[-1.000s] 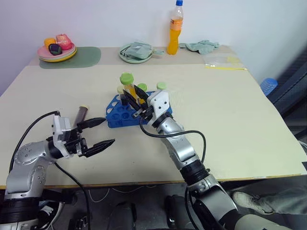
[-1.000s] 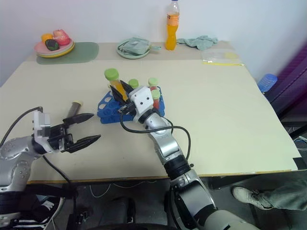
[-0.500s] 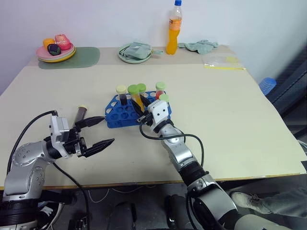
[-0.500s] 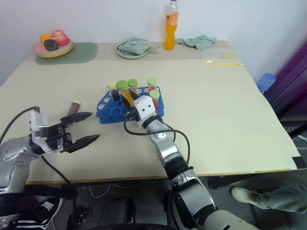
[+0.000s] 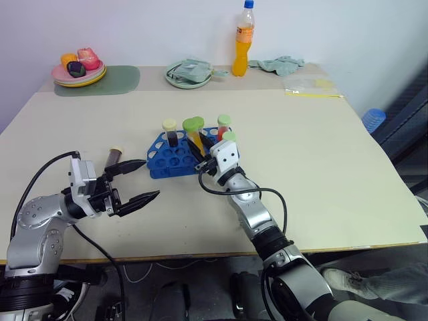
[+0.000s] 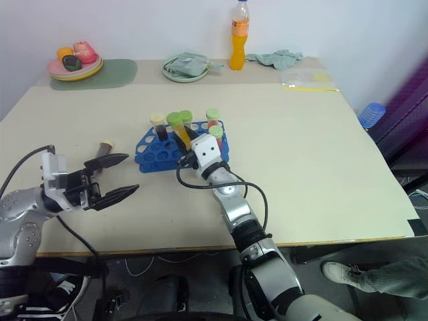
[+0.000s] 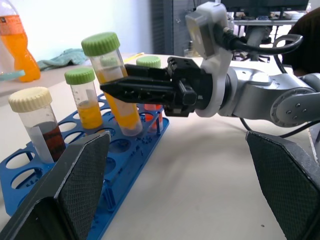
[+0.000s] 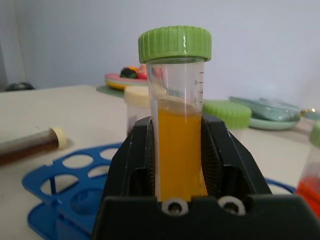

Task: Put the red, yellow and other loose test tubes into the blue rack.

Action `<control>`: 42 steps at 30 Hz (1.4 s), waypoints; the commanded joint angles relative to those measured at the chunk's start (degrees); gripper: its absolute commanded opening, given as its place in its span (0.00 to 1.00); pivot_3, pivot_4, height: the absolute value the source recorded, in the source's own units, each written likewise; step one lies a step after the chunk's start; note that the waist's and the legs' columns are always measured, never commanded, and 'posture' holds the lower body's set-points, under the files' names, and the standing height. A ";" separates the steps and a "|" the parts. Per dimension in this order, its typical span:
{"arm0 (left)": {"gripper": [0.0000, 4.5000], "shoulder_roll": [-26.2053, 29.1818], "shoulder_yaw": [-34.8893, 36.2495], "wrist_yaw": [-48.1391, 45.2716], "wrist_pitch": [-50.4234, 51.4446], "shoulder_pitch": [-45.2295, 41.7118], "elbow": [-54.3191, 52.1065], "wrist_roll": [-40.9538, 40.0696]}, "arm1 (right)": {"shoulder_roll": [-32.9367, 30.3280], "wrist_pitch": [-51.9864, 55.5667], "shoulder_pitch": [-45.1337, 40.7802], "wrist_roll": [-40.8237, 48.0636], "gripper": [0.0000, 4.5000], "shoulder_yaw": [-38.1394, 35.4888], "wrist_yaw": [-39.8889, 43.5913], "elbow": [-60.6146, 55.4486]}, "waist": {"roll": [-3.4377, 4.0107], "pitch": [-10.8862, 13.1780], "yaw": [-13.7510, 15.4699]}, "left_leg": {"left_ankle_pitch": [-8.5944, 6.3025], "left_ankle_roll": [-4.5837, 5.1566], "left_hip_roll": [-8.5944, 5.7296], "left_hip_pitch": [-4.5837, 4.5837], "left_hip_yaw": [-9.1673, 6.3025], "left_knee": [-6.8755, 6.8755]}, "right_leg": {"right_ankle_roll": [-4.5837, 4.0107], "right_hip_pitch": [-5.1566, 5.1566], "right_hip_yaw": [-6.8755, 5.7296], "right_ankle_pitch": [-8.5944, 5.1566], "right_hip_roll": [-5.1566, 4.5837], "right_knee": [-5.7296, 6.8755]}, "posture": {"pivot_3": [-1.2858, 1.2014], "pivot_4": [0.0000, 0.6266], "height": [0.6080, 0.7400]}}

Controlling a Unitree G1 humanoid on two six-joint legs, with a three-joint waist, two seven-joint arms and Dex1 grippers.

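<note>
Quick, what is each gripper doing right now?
Left gripper: open, empty.
Right gripper: shut on the yellow tube, over the blue rack.

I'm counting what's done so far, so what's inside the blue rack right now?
Standing in the blue rack: a cream-capped dark tube, green-capped yellow tube and two red-liquid tubes. The right gripper holds another yellow tube tilted at a hole; its bottom is hidden.

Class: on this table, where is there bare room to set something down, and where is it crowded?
Free: the wide stretch of the beige table right of the blue plastic tube rack, and its near edge between the arms. Crowded: the rack and the back edge with the tall orange drink bottle.
</note>
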 commanded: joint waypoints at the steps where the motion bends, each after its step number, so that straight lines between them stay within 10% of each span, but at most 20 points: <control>1: 1.00 0.19 0.40 -0.13 -0.89 -0.75 -0.66 -0.29 | -0.20 0.03 -0.81 0.26 0.17 -1.85 -1.25 0.26 | -0.01 0.00 0.08 | 0.00 0.00 0.00 0.00 0.00 0.00 | 0.00 0.01 -0.01 0.00 0.00 0.00 | 0.52 0.24 1.00; 10: 1.00 0.26 0.03 -0.20 -0.97 -1.35 -0.28 0.11 | 1.76 0.80 -0.01 2.95 0.17 -1.13 2.85 0.12 | 0.00 0.00 0.02 | 0.02 -0.03 -0.01 0.01 -0.01 0.00 | 0.00 0.02 -0.01 0.00 -0.01 0.01 | 0.52 0.24 1.00; 17: 1.00 0.09 -0.07 0.15 -0.77 -1.42 -0.77 0.17 | 0.58 0.64 0.96 3.11 0.97 -1.40 5.19 -3.21 | 0.01 0.00 -0.02 | 0.02 -0.03 -0.01 0.02 -0.01 0.00 | 0.01 0.02 0.00 0.01 0.01 0.03 | 0.52 0.24 1.00; 33: 1.00 2.74 -0.38 1.58 2.72 -0.23 0.91 2.16 | -21.31 20.35 11.88 8.90 0.99 -4.95 18.84 -41.52 | -0.03 -0.01 0.18 | 0.01 -0.02 -0.03 0.03 -0.02 0.01 | 0.01 0.03 0.00 0.00 0.01 0.01 | 0.52 0.24 1.00; 42: 1.00 13.33 2.36 21.45 30.27 -10.05 0.91 4.93 | -41.86 38.17 19.43 30.40 0.99 -13.54 36.01 -60.25 | -0.25 0.07 1.42 | 0.01 -0.01 -0.04 0.07 -0.06 0.05 | 0.02 0.09 0.00 -0.01 0.03 -0.06 | 0.52 0.24 1.00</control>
